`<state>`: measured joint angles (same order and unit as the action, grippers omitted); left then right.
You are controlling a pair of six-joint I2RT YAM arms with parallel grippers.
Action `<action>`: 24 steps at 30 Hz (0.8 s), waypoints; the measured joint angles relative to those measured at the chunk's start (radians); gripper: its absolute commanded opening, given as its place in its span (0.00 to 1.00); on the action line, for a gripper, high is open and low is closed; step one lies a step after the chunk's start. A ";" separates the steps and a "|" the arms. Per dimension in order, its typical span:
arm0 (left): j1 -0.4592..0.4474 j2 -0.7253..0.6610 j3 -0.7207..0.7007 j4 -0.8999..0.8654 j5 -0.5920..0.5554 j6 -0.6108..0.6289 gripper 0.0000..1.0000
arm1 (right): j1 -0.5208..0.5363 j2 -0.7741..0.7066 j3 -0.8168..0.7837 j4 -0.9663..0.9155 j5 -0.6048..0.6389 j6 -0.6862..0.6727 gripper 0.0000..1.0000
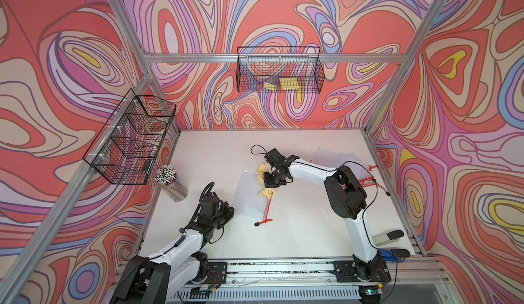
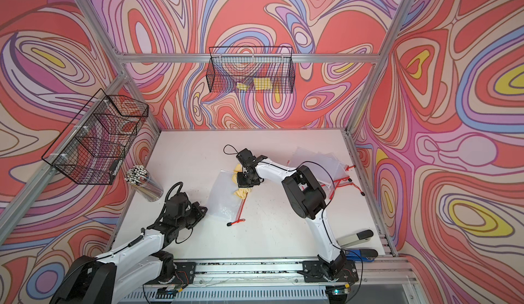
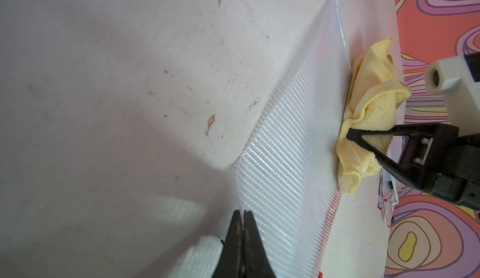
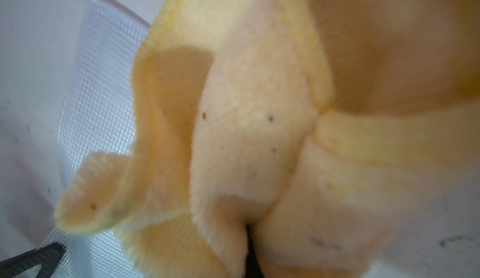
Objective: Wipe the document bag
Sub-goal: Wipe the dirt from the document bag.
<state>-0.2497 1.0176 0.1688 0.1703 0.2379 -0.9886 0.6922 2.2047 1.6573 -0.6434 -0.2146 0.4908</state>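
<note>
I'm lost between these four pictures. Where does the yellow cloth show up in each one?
Top view: the yellow cloth is just below picture centre, at the right edge of the document bag.
Top view: below centre and slightly left, at the bag's same edge.
Left wrist view: bunched along the bag's far edge.
Right wrist view: fills most of the picture.
Shared landmark: the clear mesh bag, always beside the cloth.

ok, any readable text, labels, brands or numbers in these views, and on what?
None readable.
On the clear mesh plastic document bag with red zipper: no print visible.
On the yellow microfibre cloth: plain, only dirt specks.
On the black wire basket on the back wall: no tag visible.
On the small boards on the front rail: too small to read.
</note>
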 measured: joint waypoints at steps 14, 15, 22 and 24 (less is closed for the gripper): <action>0.000 -0.017 0.000 -0.031 0.001 0.022 0.00 | 0.212 0.003 0.029 -0.026 -0.137 0.015 0.00; 0.000 -0.017 0.000 -0.034 0.001 0.024 0.00 | 0.209 0.003 0.029 -0.023 -0.156 0.015 0.00; 0.000 0.006 0.006 -0.036 0.002 0.028 0.00 | 0.200 0.043 0.055 0.011 -0.272 0.015 0.00; 0.000 0.013 0.008 -0.036 0.003 0.028 0.00 | 0.201 0.068 0.060 0.020 -0.289 0.014 0.00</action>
<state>-0.2497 1.0306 0.1772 0.1345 0.2405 -0.9604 0.8932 2.2730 1.7176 -0.6231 -0.5034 0.5053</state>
